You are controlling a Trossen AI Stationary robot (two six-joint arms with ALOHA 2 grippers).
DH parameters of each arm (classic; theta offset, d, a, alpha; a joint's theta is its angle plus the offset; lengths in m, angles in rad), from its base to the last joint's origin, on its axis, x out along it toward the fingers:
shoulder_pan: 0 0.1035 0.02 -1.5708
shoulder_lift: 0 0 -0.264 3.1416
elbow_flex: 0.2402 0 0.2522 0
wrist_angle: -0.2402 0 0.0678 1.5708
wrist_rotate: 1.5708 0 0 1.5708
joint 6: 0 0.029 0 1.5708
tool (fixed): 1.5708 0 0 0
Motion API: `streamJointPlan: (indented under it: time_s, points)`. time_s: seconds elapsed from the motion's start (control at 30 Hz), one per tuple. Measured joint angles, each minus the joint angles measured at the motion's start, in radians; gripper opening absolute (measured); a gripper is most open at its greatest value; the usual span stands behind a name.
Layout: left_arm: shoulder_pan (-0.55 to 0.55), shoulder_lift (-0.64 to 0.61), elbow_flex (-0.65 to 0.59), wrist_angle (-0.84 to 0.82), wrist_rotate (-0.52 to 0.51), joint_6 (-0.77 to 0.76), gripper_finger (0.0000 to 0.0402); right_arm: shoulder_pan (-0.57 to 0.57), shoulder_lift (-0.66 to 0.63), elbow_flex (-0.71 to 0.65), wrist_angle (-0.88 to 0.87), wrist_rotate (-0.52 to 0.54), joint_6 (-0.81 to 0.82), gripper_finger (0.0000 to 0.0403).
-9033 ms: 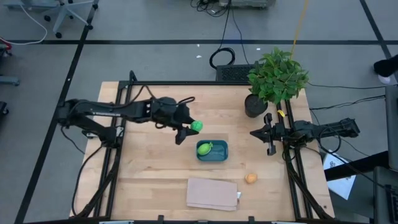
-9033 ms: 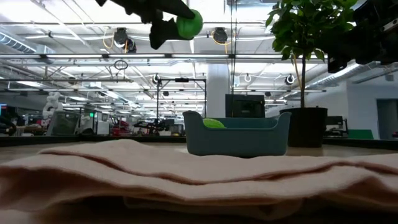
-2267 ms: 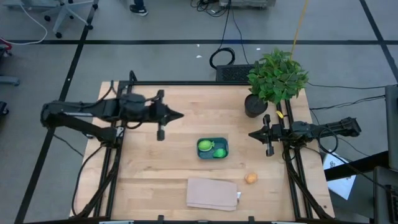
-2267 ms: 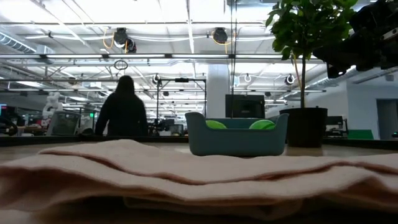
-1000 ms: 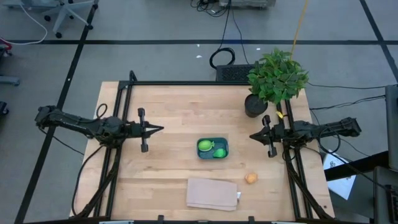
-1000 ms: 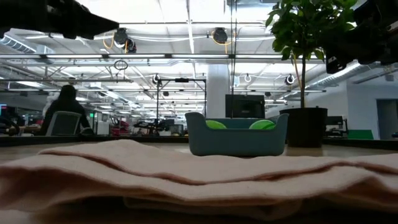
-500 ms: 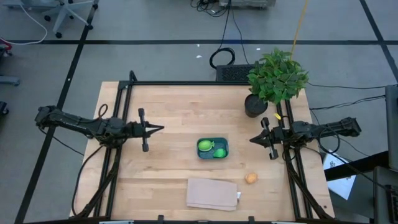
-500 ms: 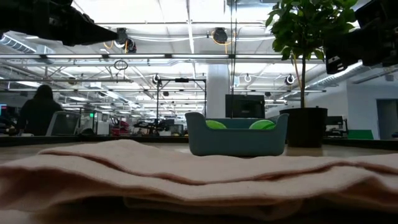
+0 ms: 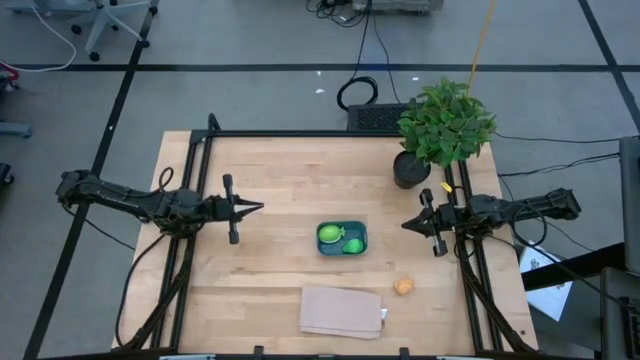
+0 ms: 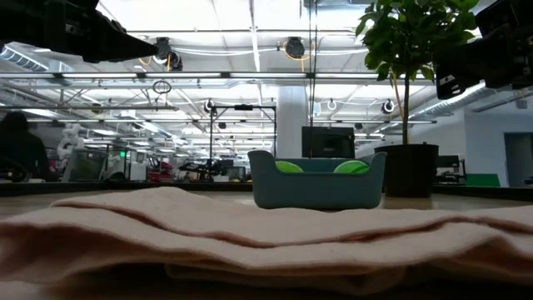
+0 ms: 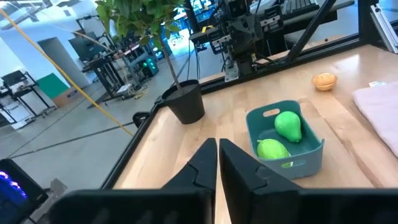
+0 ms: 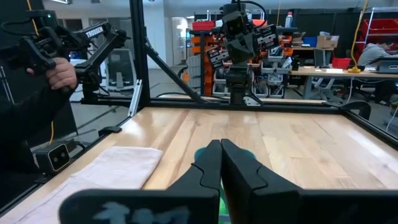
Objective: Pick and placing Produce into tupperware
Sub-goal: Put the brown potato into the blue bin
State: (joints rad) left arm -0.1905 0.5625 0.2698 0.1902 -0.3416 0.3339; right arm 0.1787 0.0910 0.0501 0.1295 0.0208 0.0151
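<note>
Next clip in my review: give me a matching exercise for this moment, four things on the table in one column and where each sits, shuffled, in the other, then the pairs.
Things:
1. orange fruit
2. bright green fruit
3. potted plant
4. beige cloth

Places:
A. far right corner of the table
B. inside the teal container, next to the yellow-green fruit
C. flat at the near edge, in front of the container
D. bare wood, near side, right of the cloth

Pairs: 1-D, 2-B, 3-A, 4-C
</note>
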Motion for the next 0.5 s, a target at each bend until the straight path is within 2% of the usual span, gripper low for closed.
streamJointPlan:
  time_s: [0.27, 0.4, 0.5]
  points:
    - [0.0, 0.0, 0.0, 0.0, 0.0, -0.001, 0.0026, 0.0, 0.0, 0.0, 0.0, -0.031, 0.019, 0.0009]
    - [0.0, 0.0, 0.0, 0.0, 0.0, -0.001, 0.0026, 0.0, 0.0, 0.0, -0.001, -0.105, 0.015, 0.0023]
    - [0.0, 0.0, 0.0, 0.0, 0.0, -0.001, 0.0026, 0.0, 0.001, 0.0, -0.003, -0.204, 0.001, 0.0024]
